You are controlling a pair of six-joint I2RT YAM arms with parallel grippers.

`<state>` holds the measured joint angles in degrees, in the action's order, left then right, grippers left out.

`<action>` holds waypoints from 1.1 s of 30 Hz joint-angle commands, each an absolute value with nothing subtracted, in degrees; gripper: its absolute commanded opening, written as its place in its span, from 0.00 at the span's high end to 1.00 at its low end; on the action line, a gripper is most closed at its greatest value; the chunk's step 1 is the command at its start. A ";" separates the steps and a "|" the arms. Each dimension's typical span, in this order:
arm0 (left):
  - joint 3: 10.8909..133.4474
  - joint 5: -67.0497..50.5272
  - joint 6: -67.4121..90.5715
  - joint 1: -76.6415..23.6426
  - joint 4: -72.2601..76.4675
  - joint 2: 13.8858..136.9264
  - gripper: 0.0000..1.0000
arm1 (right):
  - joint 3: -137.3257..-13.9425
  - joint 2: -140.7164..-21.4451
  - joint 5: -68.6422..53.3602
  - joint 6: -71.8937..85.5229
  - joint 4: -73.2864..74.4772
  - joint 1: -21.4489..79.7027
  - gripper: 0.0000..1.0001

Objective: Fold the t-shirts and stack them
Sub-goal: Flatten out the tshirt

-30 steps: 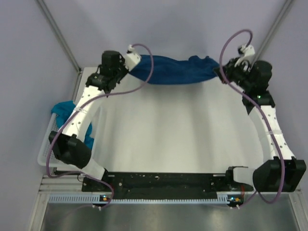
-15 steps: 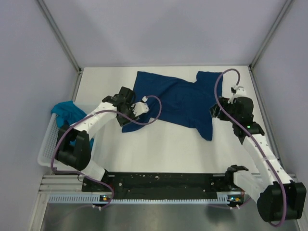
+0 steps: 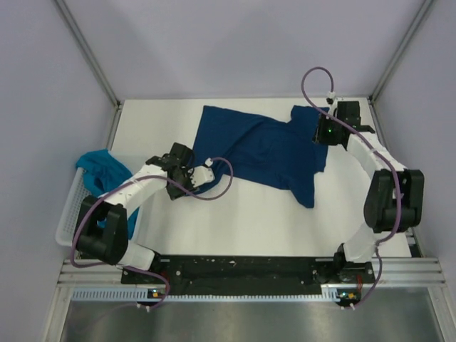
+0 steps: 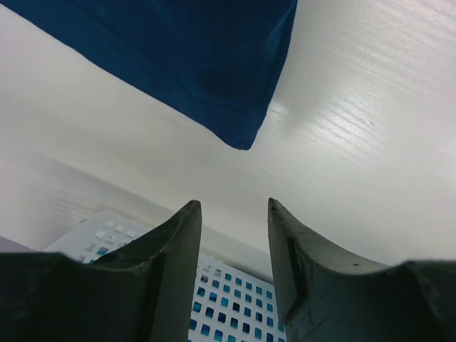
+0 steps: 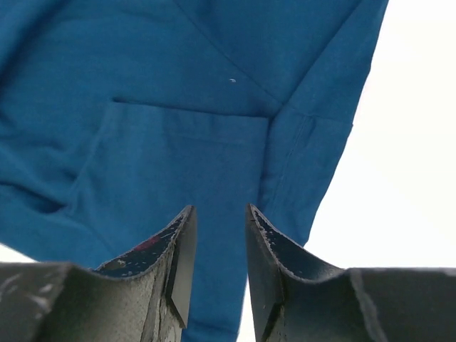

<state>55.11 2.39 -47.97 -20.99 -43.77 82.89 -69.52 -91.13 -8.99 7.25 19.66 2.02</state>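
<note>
Shirts: 2, 1 navy and 1 teal.
Navy shirt: lies open and unfolded on the white surface, with some creases; 1 sleeve reaches toward the far right, and 1 flap hangs toward the near edge.
Teal shirt: bunched up well to the left of the navy shirt, draped over the basket's far end.
Basket: 1, white lattice, left of the navy shirt, apart from it.
Arms: 2.
Left tool: just beside the navy shirt's near-left corner, not touching it. Fingers spread, nothing between them. Bare surface and basket lattice show in the gap.
Right tool: over the navy shirt's far-right part, near the sleeve. Fingers parted by a narrow gap, pinching nothing. Whether the tips touch the cloth, I cannot tell.
Stack: none; the 2 shirts lie well apart.
</note>
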 commanded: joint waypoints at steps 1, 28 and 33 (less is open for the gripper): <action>51.69 2.54 -48.52 -21.09 -33.16 82.53 0.52 | -78.38 -101.32 -13.44 3.17 23.11 0.26 0.67; 51.41 5.62 -46.94 -22.76 -27.07 94.30 1.00 | -88.94 -118.39 -11.07 -1.76 24.96 0.26 0.58; 52.47 5.36 -45.71 -22.68 -27.68 94.75 1.00 | -91.23 -121.99 -13.09 -1.50 25.14 0.26 0.70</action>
